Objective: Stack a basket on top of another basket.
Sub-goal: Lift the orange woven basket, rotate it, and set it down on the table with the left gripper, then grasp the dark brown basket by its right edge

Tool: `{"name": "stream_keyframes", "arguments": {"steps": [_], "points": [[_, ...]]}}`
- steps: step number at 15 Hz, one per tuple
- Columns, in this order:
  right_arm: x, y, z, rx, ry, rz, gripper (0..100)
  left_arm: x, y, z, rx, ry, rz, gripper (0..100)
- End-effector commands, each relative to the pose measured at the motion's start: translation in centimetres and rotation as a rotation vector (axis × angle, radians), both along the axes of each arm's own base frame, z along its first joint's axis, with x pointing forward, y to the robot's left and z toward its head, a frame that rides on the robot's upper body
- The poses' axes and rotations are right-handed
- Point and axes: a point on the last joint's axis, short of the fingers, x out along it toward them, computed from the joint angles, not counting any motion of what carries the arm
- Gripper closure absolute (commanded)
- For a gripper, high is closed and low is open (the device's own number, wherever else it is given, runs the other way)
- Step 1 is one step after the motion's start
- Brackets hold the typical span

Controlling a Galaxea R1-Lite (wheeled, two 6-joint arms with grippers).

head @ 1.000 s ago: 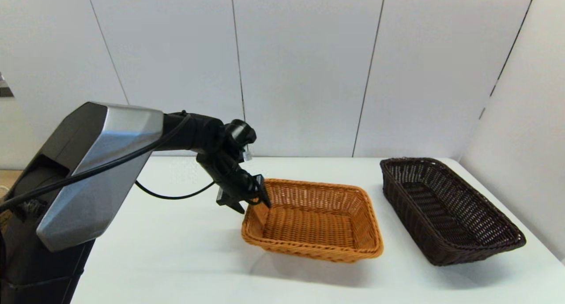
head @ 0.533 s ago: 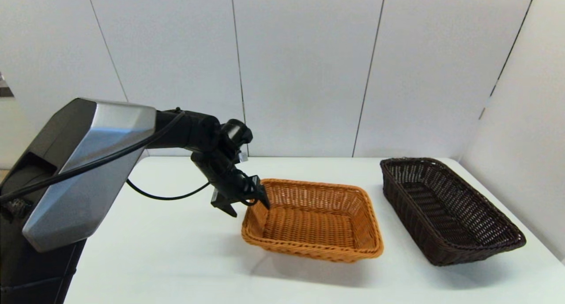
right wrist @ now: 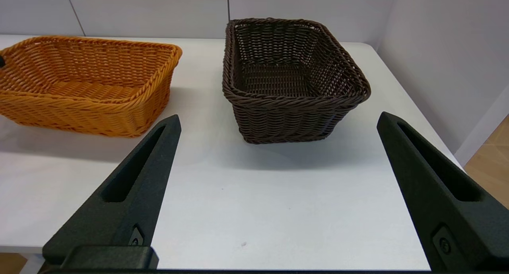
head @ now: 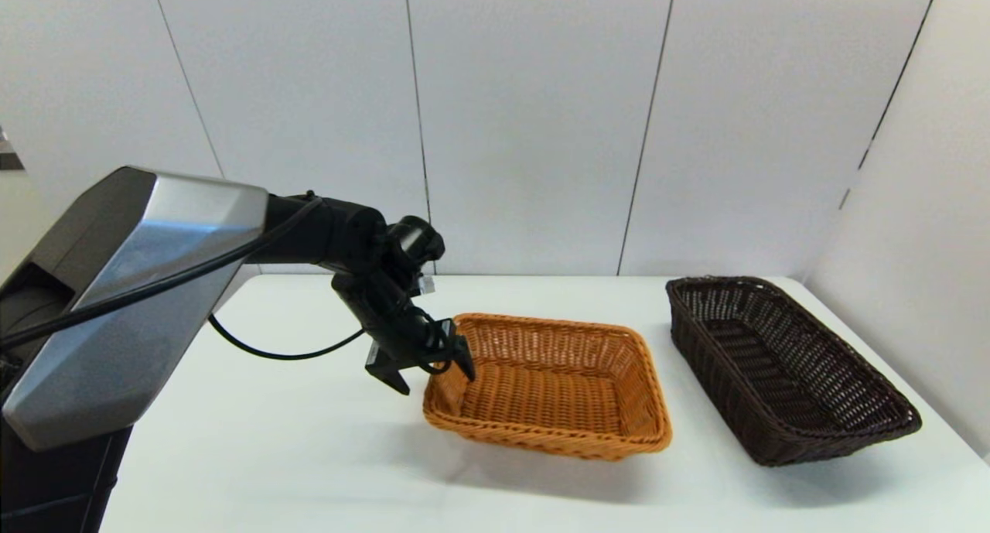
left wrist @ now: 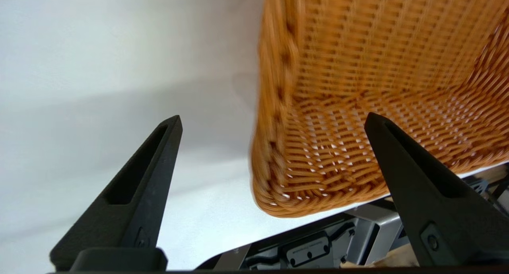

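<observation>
White table point(head: 309, 456) ran up to a pale panelled wall. Orange basket point(head: 553, 386) sat near centre: tan wicker, sloping sides, braided rim. Dark brown basket point(head: 781, 367) lay at its 3 o'clock, apart, open weave, almost black. Left hand point(head: 433, 367) was spread astride the orange basket's 9 o'clock rim, one finger inside, one outside. Right hand point(right wrist: 274, 127) was spread too, raised at the table's near edge, facing both baskets.

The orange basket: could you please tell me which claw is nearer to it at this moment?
Left. The left claw is open astride the orange basket's left end rim, one finger inside, one outside. The right claw is open, back at the table's near edge, facing the dark brown basket.
</observation>
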Motion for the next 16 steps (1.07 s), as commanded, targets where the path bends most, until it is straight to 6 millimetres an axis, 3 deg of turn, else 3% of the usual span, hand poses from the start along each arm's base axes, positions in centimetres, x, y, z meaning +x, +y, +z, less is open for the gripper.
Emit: {"name": "stream_keyframes", "arguments": {"steps": [1,9,13,16], "points": [[0.0,0.0,0.0,-0.001,0.002,0.0,0,-1.0,-0.9,0.0,0.005,0.018,-0.021,0],[0.0,0.0,0.0,-0.001,0.002,0.0,0,-2.9,-1.9,1.3,-0.001,0.014,-0.052,0],[0.0,0.0,0.0,-0.001,0.002,0.0,0,-3.6,-0.2,5.0,-0.025,-0.059,-0.034,0],[0.0,0.0,0.0,-0.001,0.003,0.0,0,-5.3,2.4,9.2,-0.03,-0.134,-0.021,0]]}}
